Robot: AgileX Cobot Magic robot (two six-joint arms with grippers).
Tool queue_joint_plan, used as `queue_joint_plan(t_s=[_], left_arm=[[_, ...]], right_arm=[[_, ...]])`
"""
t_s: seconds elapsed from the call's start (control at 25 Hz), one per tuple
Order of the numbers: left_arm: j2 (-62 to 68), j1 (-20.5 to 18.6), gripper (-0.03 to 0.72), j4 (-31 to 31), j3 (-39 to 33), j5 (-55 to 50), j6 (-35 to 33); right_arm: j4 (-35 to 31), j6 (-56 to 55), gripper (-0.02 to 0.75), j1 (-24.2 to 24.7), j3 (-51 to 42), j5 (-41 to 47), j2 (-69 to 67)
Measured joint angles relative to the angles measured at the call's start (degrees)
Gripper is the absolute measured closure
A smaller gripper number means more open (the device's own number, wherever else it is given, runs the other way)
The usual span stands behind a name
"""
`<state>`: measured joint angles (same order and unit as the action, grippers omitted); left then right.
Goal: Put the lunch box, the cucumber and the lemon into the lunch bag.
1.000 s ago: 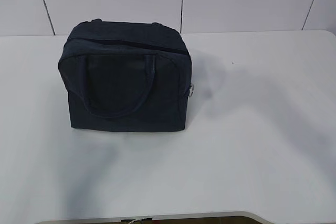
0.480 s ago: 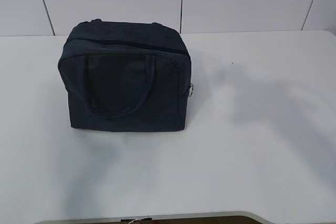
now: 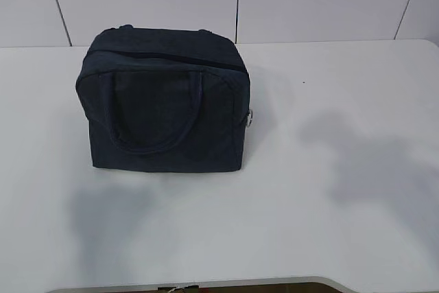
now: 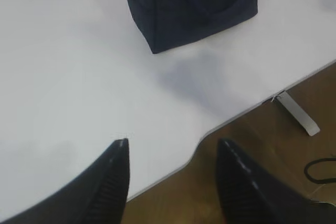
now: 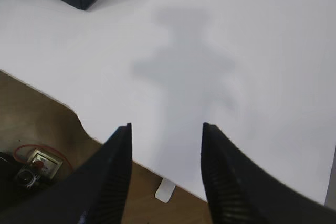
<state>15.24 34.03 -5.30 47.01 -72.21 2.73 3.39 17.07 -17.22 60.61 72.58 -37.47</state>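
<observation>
Lunch bag (image 3: 164,101): boxy dark navy fabric, zipper closed, loop handle flat against front, metal ring pull (image 3: 251,118) at right end, sitting left-of-centre on smooth white table (image 3: 329,169). Left gripper (image 4: 173,153) and right gripper (image 5: 167,127) hang over the table's near edge, ribbed black jaws parted, nothing held.

White table (image 3: 329,224) is spanning the whole scene, running from the near rounded edge back to the far wall. The lunch bag (image 3: 164,101) is sitting directly on it, left of centre and toward the far side, standing upright on its base with one loop handle lying flat against its near face. A metal ring pull is hanging at the bag's right end. Two soft grey shadows are falling on the bare tabletop, one near-left of the bag, one out to the right
</observation>
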Motion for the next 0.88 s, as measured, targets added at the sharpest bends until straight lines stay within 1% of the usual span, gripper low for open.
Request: queue_joint_plan(t_s=[0.28, 0.56, 0.72, 0.88], left_arm=[[-6.2, 0.0, 0.305, 2.5, -7.1, 6.4, 0.0], [-11.2, 0.0, 0.306, 3.4, -12.5, 9.3, 0.0], [-13.8, 0.0, 0.306, 3.6, -14.3, 10.3, 0.0], [-14.3, 0.0, 0.306, 3.7, -15.0, 11.1, 0.0]], right_arm=[[0.0, 0.0, 0.383, 0.0, -6.2, 0.0, 7.1], [0.0, -2.3, 0.383, -0.1, -10.1, 0.0, 14.3], [0.0, -5.7, 0.383, -0.1, -14.5, -2.8, 19.7], [-0.1, -6.8, 0.383, -0.1, -19.0, -4.3, 24.8]])
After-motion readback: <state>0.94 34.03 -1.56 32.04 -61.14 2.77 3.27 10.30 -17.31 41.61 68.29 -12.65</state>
